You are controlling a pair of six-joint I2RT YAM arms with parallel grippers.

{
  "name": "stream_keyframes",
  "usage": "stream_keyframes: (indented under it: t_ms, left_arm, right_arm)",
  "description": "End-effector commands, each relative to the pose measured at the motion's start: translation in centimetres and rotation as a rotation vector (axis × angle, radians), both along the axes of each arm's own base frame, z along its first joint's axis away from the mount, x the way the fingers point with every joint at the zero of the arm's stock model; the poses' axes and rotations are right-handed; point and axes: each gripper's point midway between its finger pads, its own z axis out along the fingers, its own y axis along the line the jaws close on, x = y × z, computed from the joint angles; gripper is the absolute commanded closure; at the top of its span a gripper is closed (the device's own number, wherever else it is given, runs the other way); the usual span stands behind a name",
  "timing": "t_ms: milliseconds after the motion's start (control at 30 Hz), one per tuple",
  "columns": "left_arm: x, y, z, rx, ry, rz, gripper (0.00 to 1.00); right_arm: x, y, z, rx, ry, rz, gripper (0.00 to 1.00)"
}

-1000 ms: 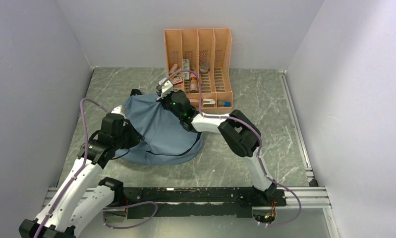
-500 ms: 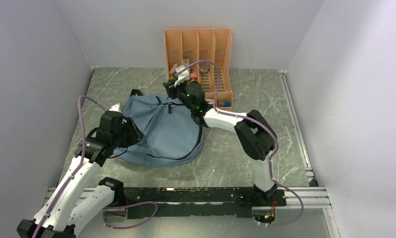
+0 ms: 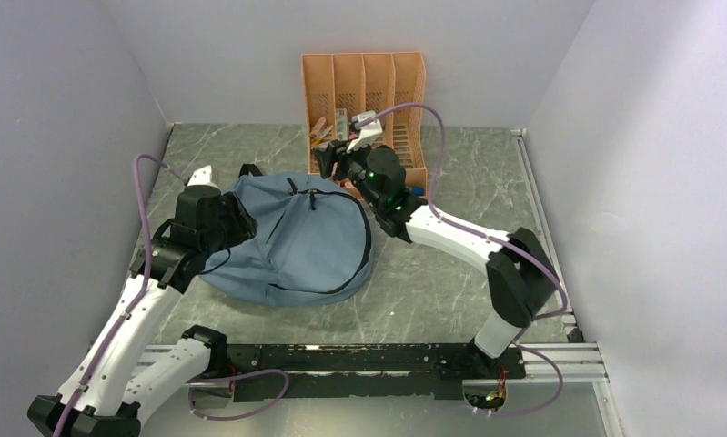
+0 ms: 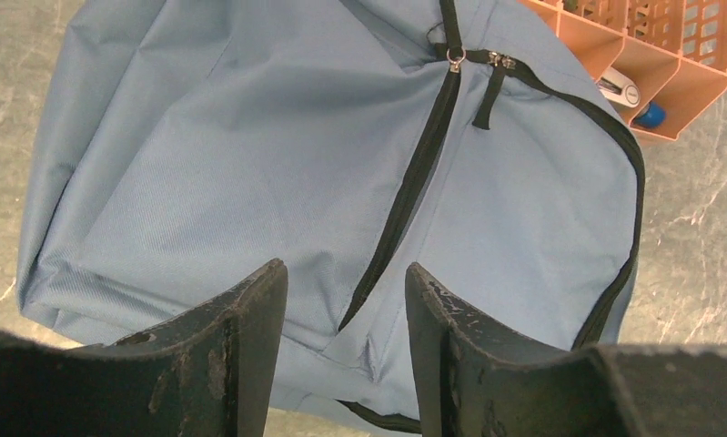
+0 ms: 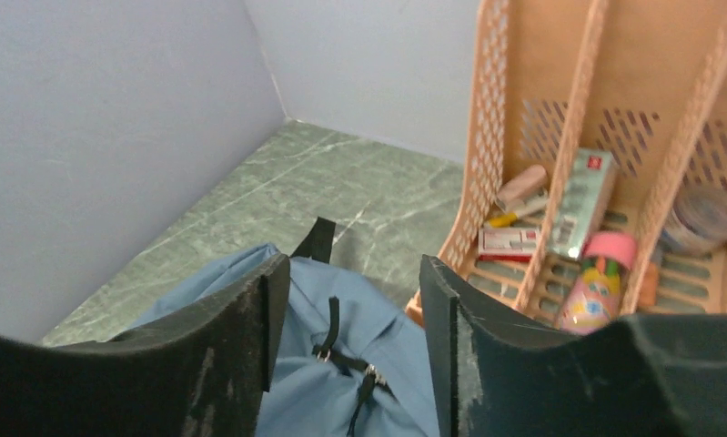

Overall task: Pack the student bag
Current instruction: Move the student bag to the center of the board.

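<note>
Dusty-blue soft fabric backpack point(image 3: 291, 238) lies on the marble table point(image 3: 450, 273); we see the left gripper point(image 4: 343, 282) and right gripper point(image 5: 352, 273) spread, empty, above it, near the orange slotted plastic organizer point(image 3: 364, 82).

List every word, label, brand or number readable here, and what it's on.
Nothing here can be read.
On the pale green box: a red mark and small print, too blurred to read.
On the red and white box: print too small to read.
On the pink bottle: coloured pictures, no legible words.
On the student bag: no label or print shows.
</note>
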Motion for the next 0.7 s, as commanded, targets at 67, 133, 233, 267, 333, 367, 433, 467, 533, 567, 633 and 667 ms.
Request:
stream_keyframes:
  t_ms: [67,133,233,267,333,367,433,467,533,567,633,667]
  left_arm:
    - [1.8,-0.1,0.9,0.023,-0.08,-0.013,0.45]
    - [2.1,-0.1,0.7,0.032,-0.082,-0.019,0.45]
    - [2.4,-0.2,0.5,0.053,-0.089,-0.041,0.45]
    - [2.5,-0.2,0.5,0.061,-0.092,-0.046,0.45]
    - [2.5,-0.1,0.4,0.076,-0.097,-0.052,0.45]
    - [2.6,0.0,0.3,0.085,-0.101,-0.053,0.45]
    - [2.6,0.2,0.3,0.097,-0.113,-0.054,0.45]
    - [2.5,0.3,0.2,0.103,-0.118,-0.056,0.45]
    - [2.5,0.4,0.0,0.115,-0.125,-0.062,0.45]
    - [2.5,0.4,0.1,0.12,-0.13,-0.063,0.45]
    - [2.4,0.5,-0.2,0.13,-0.133,-0.069,0.45]
    - [2.4,0.6,-0.4,0.135,-0.134,-0.07,0.44]
  right_arm:
    - [-1.8,-4.0,-2.2,-0.043,0.221,-0.104,0.36]
    - [-2.7,-5.0,-3.2,-0.062,0.275,-0.118,0.35]
    - [-4.0,-6.6,-4.9,-0.088,0.352,-0.14,0.34]
    - [-4.5,-7.2,-5.4,-0.095,0.377,-0.149,0.34]
    - [-5.4,-8.3,-6.5,-0.109,0.415,-0.158,0.34]
    - [-5.8,-8.7,-6.8,-0.115,0.429,-0.158,0.34]
    - [-6.6,-9.4,-7.5,-0.135,0.456,-0.151,0.34]
    - [-7.0,-9.8,-8.0,-0.146,0.474,-0.151,0.34]
    - [-7.5,-10.3,-9.0,-0.155,0.513,-0.151,0.33]
    - [-7.8,-10.3,-9.3,-0.155,0.527,-0.144,0.33]
    - [-8.3,-10.1,-10.0,-0.147,0.557,-0.124,0.32]
    - [-8.5,-10.0,-10.4,-0.144,0.569,-0.119,0.32]
